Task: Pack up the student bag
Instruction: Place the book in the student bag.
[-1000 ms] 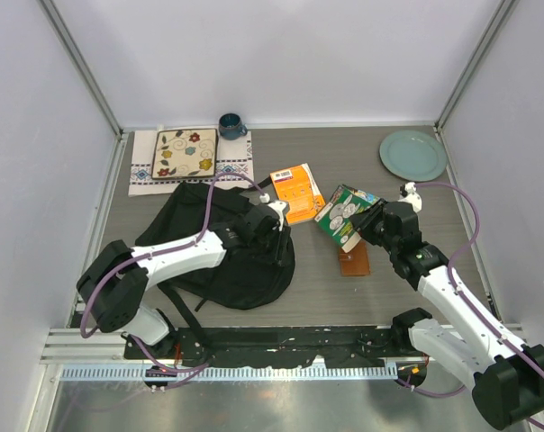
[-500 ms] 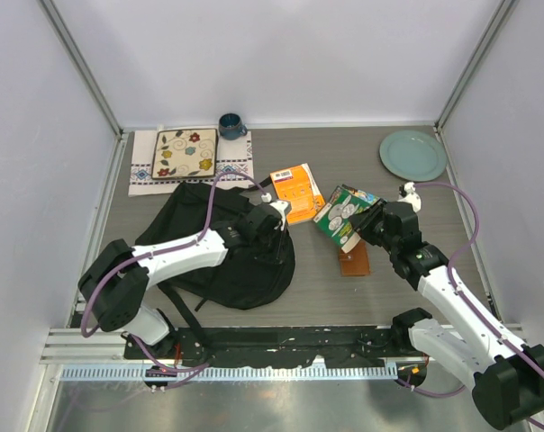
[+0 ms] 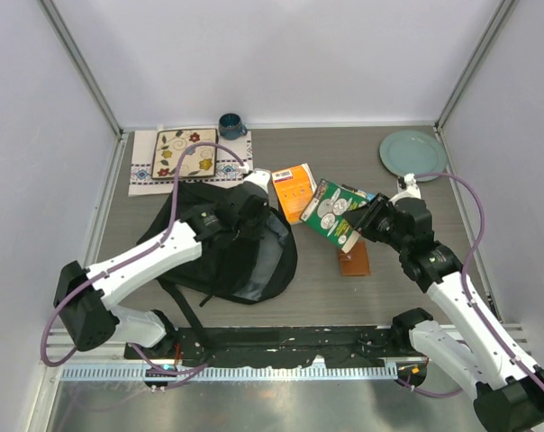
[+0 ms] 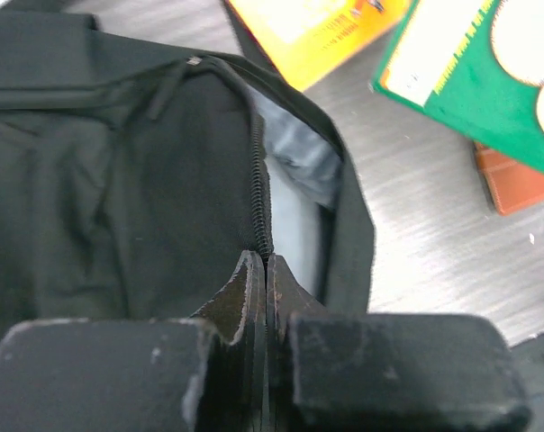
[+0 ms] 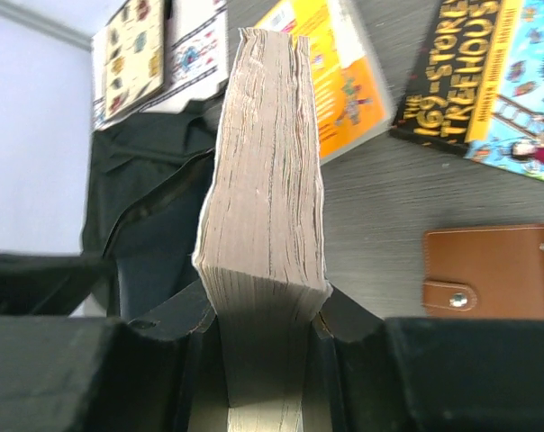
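The student bag (image 3: 209,247) is a large black backpack lying at the left centre. My left gripper (image 3: 254,196) is shut on its zipper edge (image 4: 261,193) and holds the opening up, so the grey lining (image 4: 294,175) shows. My right gripper (image 3: 369,221) is shut on a thick green-covered book (image 3: 333,207) and holds it above the table, just right of the bag. In the right wrist view the book's page edge (image 5: 267,153) stands between the jaws of the right gripper (image 5: 267,306), and the bag (image 5: 150,202) lies beyond it on the left.
An orange book (image 3: 293,189) lies by the bag's far right side. A brown wallet (image 3: 353,262) lies below the held book. A Treehouse book (image 5: 493,81) lies on the table. A green plate (image 3: 412,155), a patterned mat on a cloth (image 3: 185,153) and a blue mug (image 3: 230,126) stand at the back.
My left gripper has pulled the bag's zipper edge up and toward the back, widening the opening. My right gripper has lifted the green book.
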